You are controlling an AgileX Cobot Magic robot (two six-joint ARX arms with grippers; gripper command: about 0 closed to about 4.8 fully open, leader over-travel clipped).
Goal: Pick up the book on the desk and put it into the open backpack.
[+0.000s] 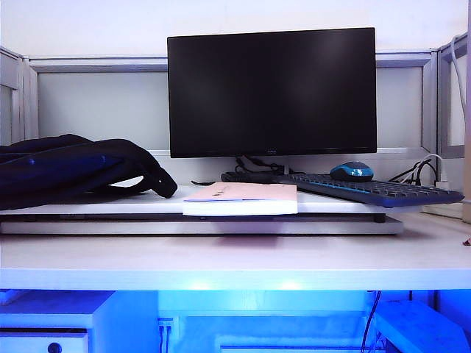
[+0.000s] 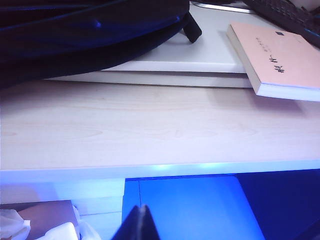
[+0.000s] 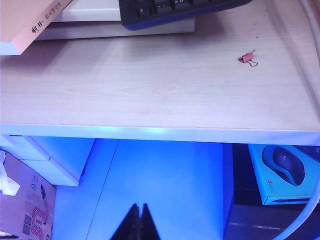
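The book (image 1: 243, 198), a thin pinkish-cream paperback with white page edges, lies flat on a white platform board in the middle of the desk (image 1: 235, 261); it also shows in the left wrist view (image 2: 280, 60) and a corner of it in the right wrist view (image 3: 25, 22). The dark backpack (image 1: 70, 170) lies on its side at the left, straps toward the book, also filling the left wrist view's far side (image 2: 85, 35). My left gripper (image 2: 142, 208) and right gripper (image 3: 139, 205) are both shut and empty, held off the desk's front edge, out of the exterior view.
A black monitor (image 1: 271, 92) stands behind the book. A black keyboard (image 1: 375, 191) and a blue mouse (image 1: 352, 171) lie at the right on the white platform board (image 1: 202, 224). A small pink binder clip (image 3: 246, 58) lies on the desk. Boxes sit on the floor.
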